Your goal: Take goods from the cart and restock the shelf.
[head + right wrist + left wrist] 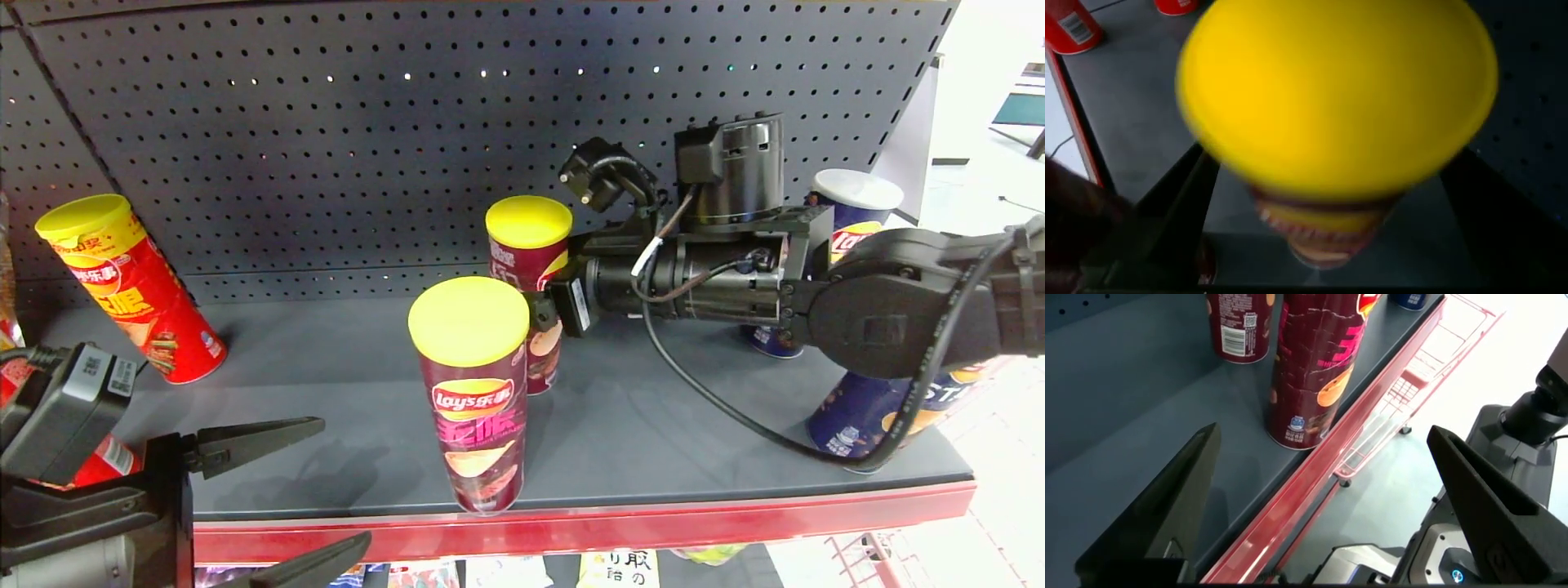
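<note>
A dark grey shelf [637, 425] with a pegboard back; a front maroon canister [478, 392] of chips, yellow-lidded, stands upright at the shelf's front edge and serves as the landmark; just behind it, slightly to the robot's right, a rear maroon canister [531, 269] stands upright with the right gripper [549, 314] around its body, reaching in from the right; the left gripper [343, 482] hangs well to the landmark's left at the shelf front, claw wide apart and holding nothing; the step in hand looks like setting the rear can in its row; doing it well probably means checking the base sits flat, then drawing back rightward, away from the landmark, so that neither can tips; in the right wrist view the yellow lid covers the contact, but that claw is wide open, not clamped on the can; far left, a red canister [135, 286] leans; to the right, blue canisters [857, 204] sit partly behind the arm, their number unclear
</note>
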Tool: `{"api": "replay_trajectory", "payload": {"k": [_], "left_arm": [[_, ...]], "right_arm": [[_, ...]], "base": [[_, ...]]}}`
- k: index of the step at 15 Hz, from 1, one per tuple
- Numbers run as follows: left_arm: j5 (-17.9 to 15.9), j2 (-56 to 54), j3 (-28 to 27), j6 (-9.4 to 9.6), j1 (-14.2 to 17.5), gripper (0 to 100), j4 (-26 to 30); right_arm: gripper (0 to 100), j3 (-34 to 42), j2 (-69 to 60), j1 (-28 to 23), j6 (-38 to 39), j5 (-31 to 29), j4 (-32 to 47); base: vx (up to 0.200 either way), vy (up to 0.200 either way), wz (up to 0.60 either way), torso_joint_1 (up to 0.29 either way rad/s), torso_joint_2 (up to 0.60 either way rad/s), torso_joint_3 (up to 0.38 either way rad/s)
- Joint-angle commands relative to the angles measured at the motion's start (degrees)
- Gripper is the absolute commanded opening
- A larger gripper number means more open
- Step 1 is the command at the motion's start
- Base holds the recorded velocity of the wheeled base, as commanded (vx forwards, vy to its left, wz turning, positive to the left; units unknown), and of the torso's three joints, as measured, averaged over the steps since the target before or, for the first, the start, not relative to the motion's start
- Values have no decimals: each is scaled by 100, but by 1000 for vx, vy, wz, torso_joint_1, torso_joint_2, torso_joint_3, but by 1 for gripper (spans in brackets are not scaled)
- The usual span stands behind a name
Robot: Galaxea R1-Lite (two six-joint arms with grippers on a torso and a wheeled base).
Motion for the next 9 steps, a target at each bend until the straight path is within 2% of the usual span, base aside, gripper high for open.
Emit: {"api": "replay_trajectory", "payload": {"k": [1,5,9], "left_arm": [[-1,25,3,-2,-1,100,-7],[34,16,118,-2,8,100,-7],[122,8,267,-2,245,100,-16]], "right_arm": [[100,469,-502,30,5,-20,-16],[100,1217,-1100,92,5,-117,-42],[100,1735,-1680,162,5,-275,-42]], "base": [[0,0,0,0,0,0],[0,0,0,0,0,0],[0,0,0,0,0,0]]}}
